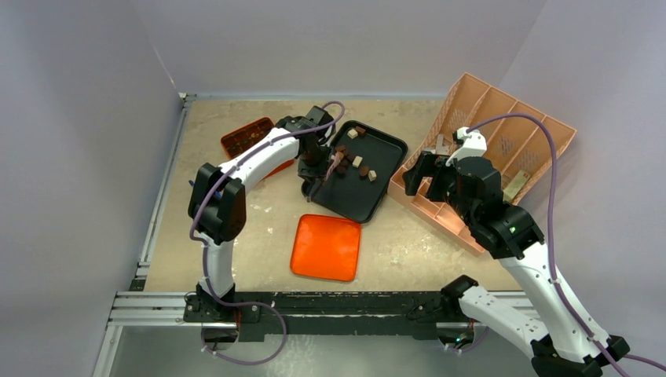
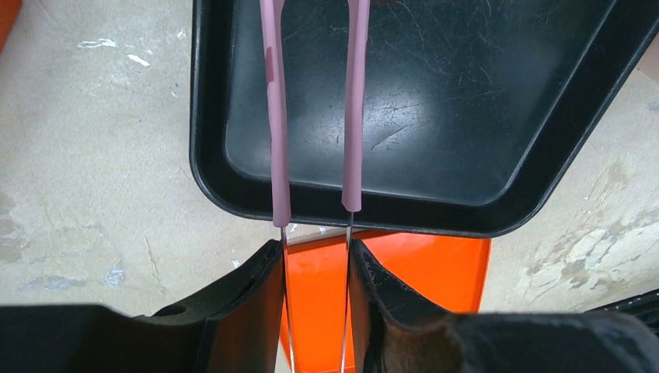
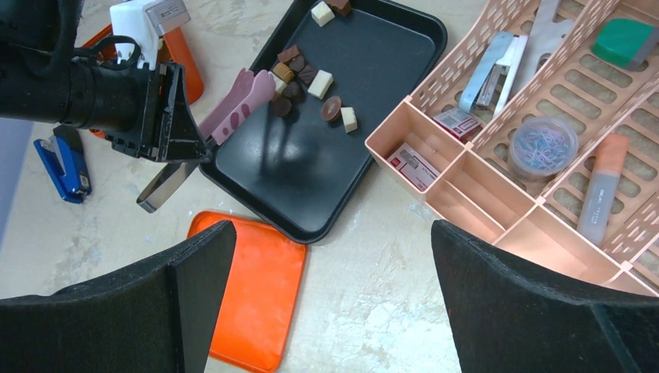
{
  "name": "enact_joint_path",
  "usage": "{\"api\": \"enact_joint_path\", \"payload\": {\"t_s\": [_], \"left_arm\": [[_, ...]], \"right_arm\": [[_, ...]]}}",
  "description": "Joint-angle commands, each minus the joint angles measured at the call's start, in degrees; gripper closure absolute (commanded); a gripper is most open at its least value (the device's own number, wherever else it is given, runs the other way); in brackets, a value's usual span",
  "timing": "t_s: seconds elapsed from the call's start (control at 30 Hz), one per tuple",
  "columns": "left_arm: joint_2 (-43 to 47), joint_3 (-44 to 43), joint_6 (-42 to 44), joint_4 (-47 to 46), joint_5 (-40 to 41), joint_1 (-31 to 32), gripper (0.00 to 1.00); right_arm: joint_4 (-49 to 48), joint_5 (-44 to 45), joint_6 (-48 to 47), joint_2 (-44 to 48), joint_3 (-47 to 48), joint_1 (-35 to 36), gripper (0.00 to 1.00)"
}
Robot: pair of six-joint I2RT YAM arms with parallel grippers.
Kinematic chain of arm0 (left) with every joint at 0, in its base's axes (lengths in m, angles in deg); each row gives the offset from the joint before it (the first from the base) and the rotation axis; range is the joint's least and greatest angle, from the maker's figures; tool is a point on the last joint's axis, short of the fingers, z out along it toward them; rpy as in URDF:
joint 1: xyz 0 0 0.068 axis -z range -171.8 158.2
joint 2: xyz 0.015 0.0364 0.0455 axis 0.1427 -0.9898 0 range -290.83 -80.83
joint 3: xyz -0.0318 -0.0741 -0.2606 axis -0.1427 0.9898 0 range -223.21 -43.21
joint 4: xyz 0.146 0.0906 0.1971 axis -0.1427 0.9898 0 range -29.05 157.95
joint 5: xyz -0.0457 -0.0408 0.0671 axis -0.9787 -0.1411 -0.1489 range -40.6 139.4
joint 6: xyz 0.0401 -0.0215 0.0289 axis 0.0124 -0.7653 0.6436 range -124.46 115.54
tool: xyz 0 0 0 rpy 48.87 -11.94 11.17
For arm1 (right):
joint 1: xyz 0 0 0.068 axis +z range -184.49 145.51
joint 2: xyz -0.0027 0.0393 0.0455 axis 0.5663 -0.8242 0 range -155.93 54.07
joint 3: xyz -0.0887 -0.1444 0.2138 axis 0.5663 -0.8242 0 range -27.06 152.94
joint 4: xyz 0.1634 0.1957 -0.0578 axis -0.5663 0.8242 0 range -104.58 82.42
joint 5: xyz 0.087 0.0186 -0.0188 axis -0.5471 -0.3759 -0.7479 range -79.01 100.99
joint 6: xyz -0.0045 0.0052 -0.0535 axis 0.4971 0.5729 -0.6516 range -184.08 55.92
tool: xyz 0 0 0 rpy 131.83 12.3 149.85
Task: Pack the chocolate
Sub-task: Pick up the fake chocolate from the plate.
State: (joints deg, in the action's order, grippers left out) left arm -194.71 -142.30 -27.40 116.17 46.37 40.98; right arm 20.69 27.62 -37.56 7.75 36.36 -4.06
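Tweezers (image 2: 276, 116), metal with pink tips, sit clamped in the left gripper (image 2: 315, 256), reaching over the black rectangular plastic tray (image 2: 466, 116). Small brown and cream chocolate pieces (image 3: 299, 78) cluster at the tray's far end. The right gripper (image 3: 330, 233) hangs wide open just beside the peach compartmented organiser (image 3: 466, 186).

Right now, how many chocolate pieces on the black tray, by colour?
Cream-white chocolate cubes: 4
Brown chocolate pieces, dark and mid: 8
Total on the black rectangular plastic tray: 12 (the brown cluster is tight, so that count is approximate)
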Motion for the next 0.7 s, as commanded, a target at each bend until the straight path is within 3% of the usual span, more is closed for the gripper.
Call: {"api": "enact_joint_path", "payload": {"t_s": [0.0, 0.67], "left_arm": [[-0.25, 0.93, 0.22, -2.58, -1.70, 0.10, 0.68], [-1.68, -0.73, -0.76, -0.77, 2.07, 0.09, 0.66]], "right_arm": [[-1.31, 0.71, -0.11, 0.56, 0.92, 0.24, 0.02], [-1.30, 0.87, -0.07, 1.09, 0.74, 0.26, 0.02]]}}
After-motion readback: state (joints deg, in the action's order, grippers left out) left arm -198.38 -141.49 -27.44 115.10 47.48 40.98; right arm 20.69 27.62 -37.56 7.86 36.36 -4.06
